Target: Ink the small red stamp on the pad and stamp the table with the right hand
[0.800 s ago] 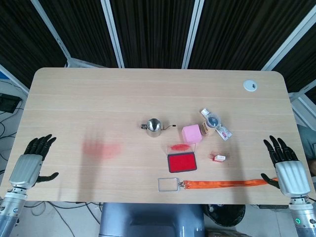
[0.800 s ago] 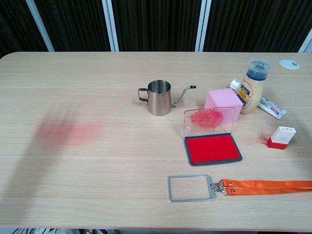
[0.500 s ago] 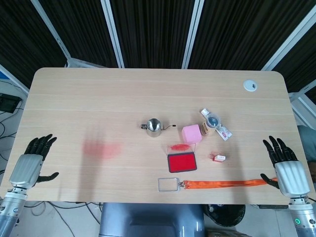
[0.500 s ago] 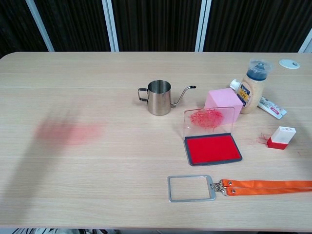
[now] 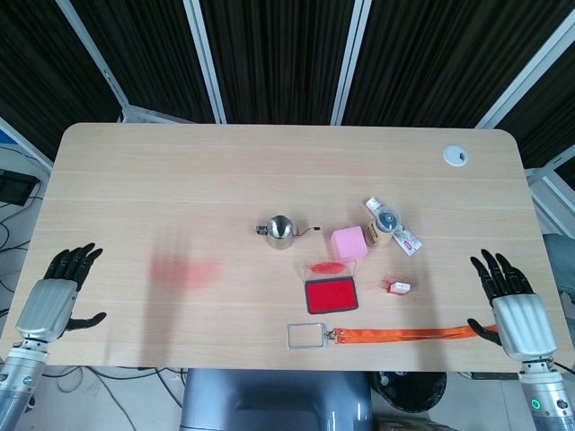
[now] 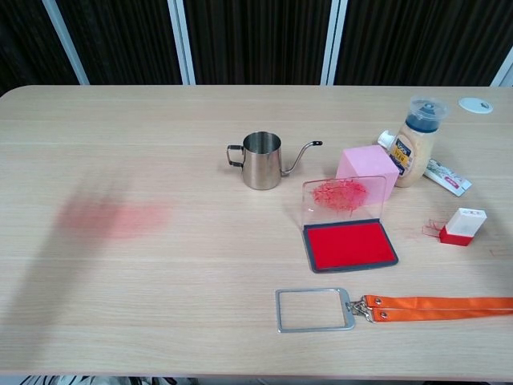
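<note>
1. The right hand (image 5: 512, 301) hovers at the table's (image 5: 180, 180) near edge, fingers spread, holding nothing.
2. An orange lanyard (image 5: 404, 334) ends just beside its thumb.
3. The small red stamp (image 5: 399, 287) stands upright, farther in toward the centre.
4. The open ink pad (image 5: 331, 294) lies beyond the stamp.
5. The left hand (image 5: 56, 301) hovers empty and spread at the near left edge.

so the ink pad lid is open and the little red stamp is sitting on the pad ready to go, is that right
Not quite. The ink pad is open, its clear lid standing up, but the small red stamp is not on it. The chest view shows the stamp standing on the table to the right of the pad, apart from it, with no hand touching it.
</note>
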You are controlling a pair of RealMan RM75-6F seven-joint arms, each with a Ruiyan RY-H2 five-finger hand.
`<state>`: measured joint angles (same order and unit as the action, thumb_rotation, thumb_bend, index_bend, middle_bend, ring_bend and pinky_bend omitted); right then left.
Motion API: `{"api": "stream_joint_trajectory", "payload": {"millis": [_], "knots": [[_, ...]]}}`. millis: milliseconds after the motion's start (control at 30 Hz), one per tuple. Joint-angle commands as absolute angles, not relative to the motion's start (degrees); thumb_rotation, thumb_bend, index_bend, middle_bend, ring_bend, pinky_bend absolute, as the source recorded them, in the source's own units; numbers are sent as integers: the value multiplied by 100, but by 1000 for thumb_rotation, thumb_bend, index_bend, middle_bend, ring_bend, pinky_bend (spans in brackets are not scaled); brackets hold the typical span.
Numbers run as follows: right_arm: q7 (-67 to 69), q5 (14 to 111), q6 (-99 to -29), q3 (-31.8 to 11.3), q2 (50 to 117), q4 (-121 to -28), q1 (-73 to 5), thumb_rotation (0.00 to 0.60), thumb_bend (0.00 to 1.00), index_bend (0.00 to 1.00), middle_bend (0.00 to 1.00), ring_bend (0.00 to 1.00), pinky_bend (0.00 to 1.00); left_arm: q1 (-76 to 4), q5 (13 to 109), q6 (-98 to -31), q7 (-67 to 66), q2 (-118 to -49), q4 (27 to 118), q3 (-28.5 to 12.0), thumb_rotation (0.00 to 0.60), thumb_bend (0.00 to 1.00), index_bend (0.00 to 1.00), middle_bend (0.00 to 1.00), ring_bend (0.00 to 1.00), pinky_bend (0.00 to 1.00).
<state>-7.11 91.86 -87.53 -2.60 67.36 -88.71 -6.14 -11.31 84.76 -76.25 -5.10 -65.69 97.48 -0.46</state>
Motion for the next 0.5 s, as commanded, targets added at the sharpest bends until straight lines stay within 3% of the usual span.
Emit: {"api": "stream_joint_trajectory", "payload": {"millis": [33,233,367,500], "knots": [[-832,9140,-8682,-278,6727,-8948,-639,600,45,0,0,0,190,-1130,8520,-7642,-483,-6546,9745,-32,600,14,0,0,0,0],[-1123,8837,-8263,-370,6820,-9238,-815,600,96,17,39,4,209,-1146,8524,-7596,-455,-6503,9754,-15,600,14,0,0,0,0],[-1518,8611,-7925,-476,7003,-9343,-1020,600,145,149,183,115,255,-1162,8499,-7548,-414,-6471,9777,-14,600,14,0,0,0,0],[-1901,8217,-7541,-621,7290,-9349,-1245,600,187,266,262,180,269,-1175,8485,-7512,-354,-6426,9808,-12,600,14,0,0,0,0]]}}
